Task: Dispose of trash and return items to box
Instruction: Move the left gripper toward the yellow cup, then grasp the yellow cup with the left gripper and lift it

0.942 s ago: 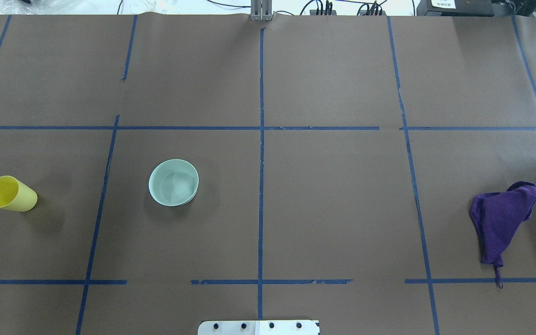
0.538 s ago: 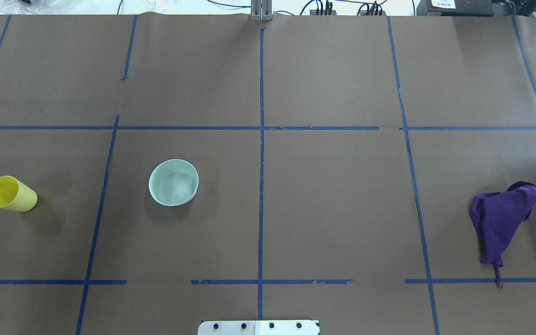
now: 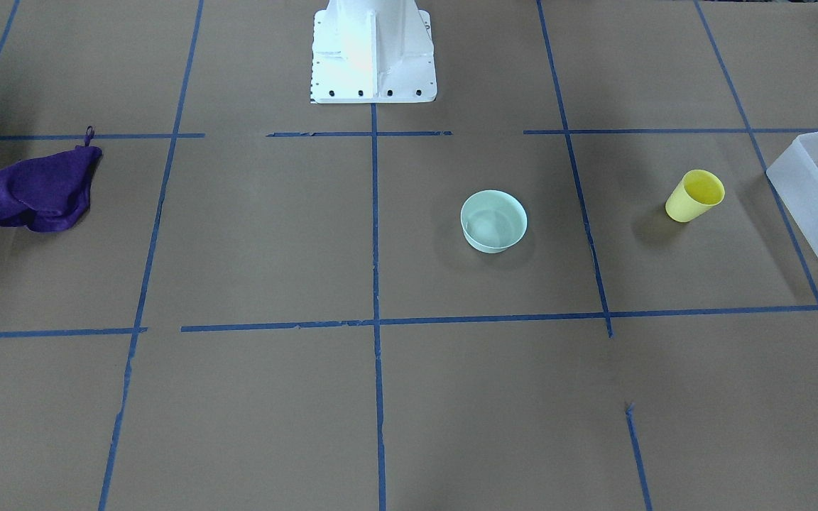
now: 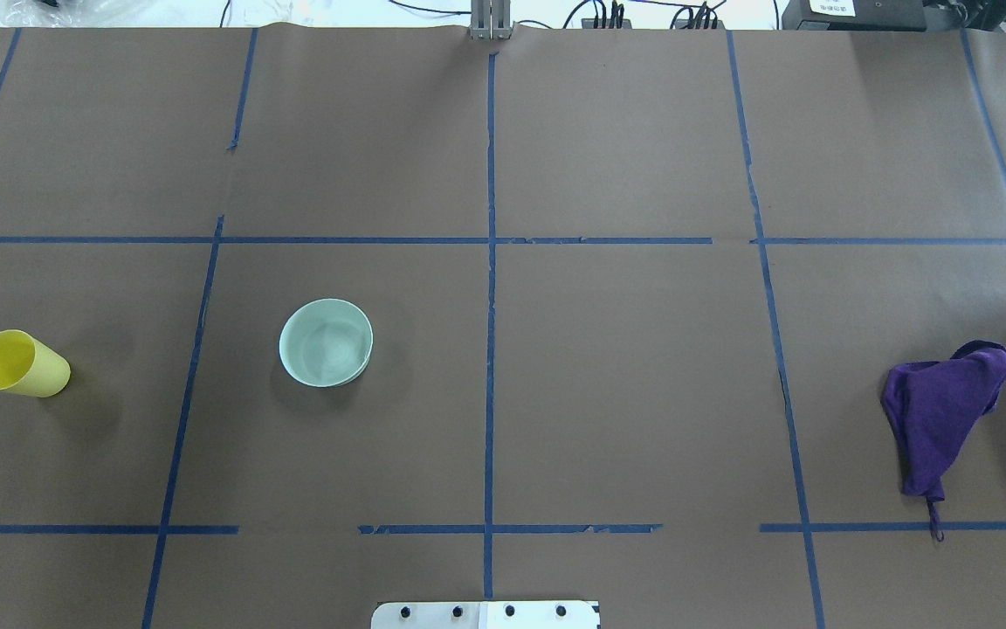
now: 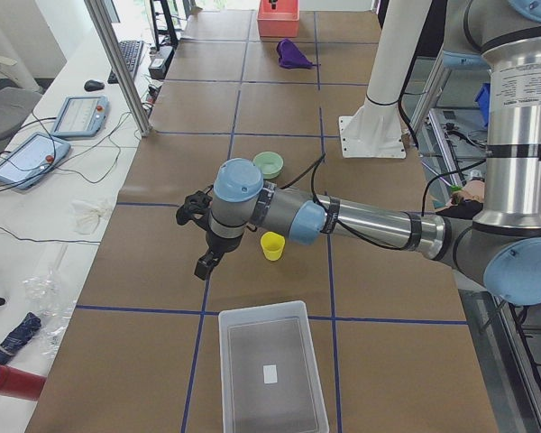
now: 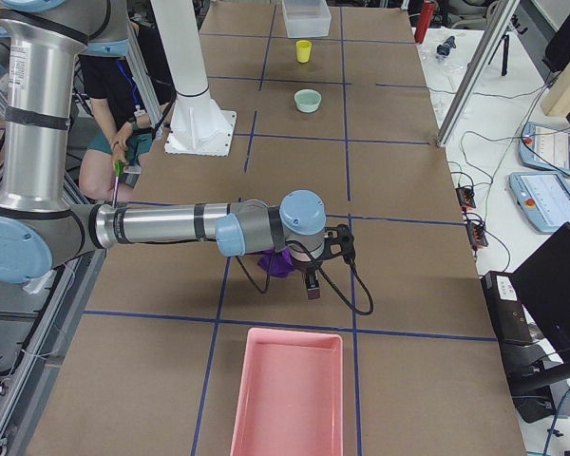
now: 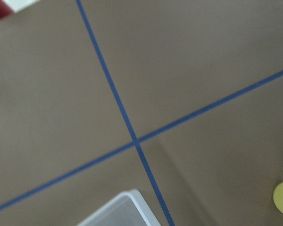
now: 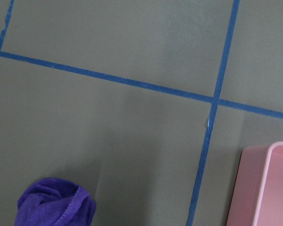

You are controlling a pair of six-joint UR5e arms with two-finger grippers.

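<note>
The yellow cup [image 4: 18,365] stands upright at the table's left side, and the mint-green bowl [image 4: 326,342] sits upright to its right. Both are empty. The frosted-white box [image 3: 799,193] lies beyond the cup at the table's left end, out of the overhead view. My left gripper [image 5: 205,263] hangs above the table between the cup [image 5: 271,245] and the box [image 5: 224,361]. My right gripper [image 6: 311,285] hangs just beside the purple cloth [image 6: 277,266]. I cannot tell whether either gripper is open or shut.
The purple cloth [image 4: 944,411] lies crumpled at the table's right side. A pink bin [image 6: 287,394] stands at the right end beyond it. The robot's white base [image 3: 372,50] is at the near middle edge. Blue tape lines grid the brown paper.
</note>
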